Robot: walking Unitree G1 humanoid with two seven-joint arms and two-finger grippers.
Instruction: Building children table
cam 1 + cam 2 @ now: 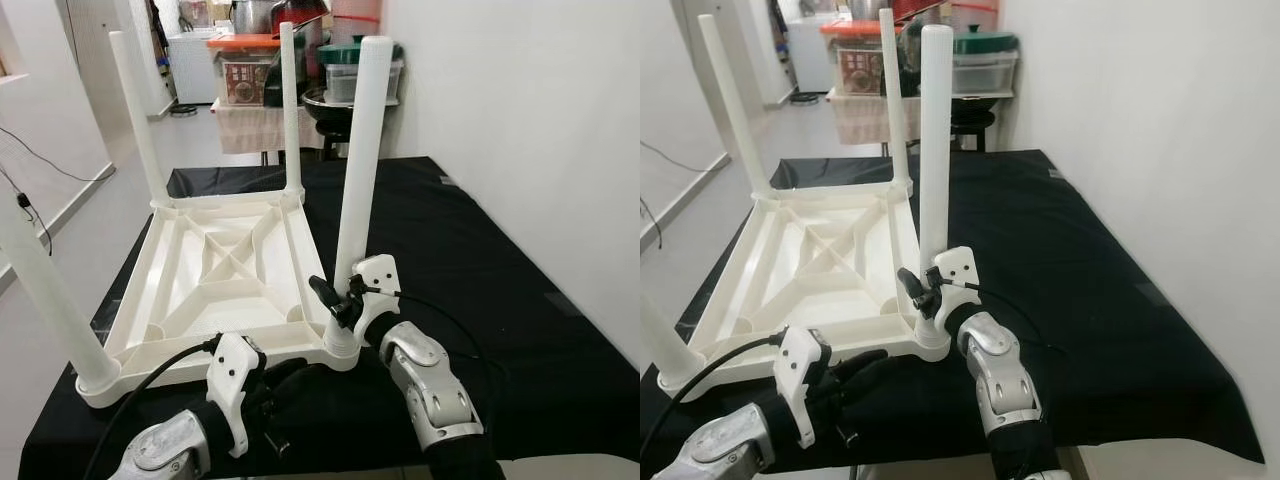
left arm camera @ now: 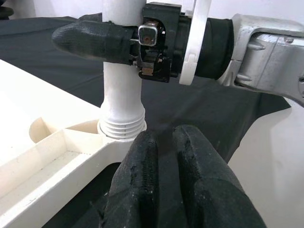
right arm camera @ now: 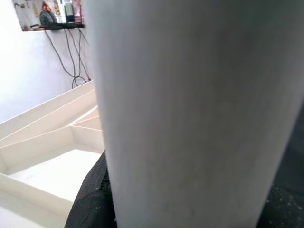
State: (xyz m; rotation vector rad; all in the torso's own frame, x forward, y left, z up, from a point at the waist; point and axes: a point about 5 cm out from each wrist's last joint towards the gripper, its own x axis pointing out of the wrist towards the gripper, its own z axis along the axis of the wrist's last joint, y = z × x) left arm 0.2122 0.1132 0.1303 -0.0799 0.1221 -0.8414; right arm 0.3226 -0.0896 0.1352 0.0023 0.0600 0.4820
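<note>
A white plastic children's table (image 1: 215, 265) lies upside down on a black-covered worktop, with its legs pointing up. My right gripper (image 1: 338, 300) is shut on the near right leg (image 1: 360, 150), low down, just above the ribbed socket collar (image 2: 121, 126) at the table's corner. In the left wrist view, one black finger (image 2: 90, 40) of that gripper wraps round the leg. My left gripper (image 1: 865, 362) lies low in front of the table's near edge. Its two fingers (image 2: 142, 180) are slightly apart with nothing between them and point at that corner. The leg's white surface (image 3: 190, 114) is very close in the right wrist view.
The near left leg (image 1: 45, 290) and two far legs (image 1: 135, 110) (image 1: 290, 110) stand upright. The black cloth (image 1: 480, 260) stretches to the right up to a white wall. Storage boxes and pots (image 1: 250, 70) stand behind the worktop. Floor lies to the left.
</note>
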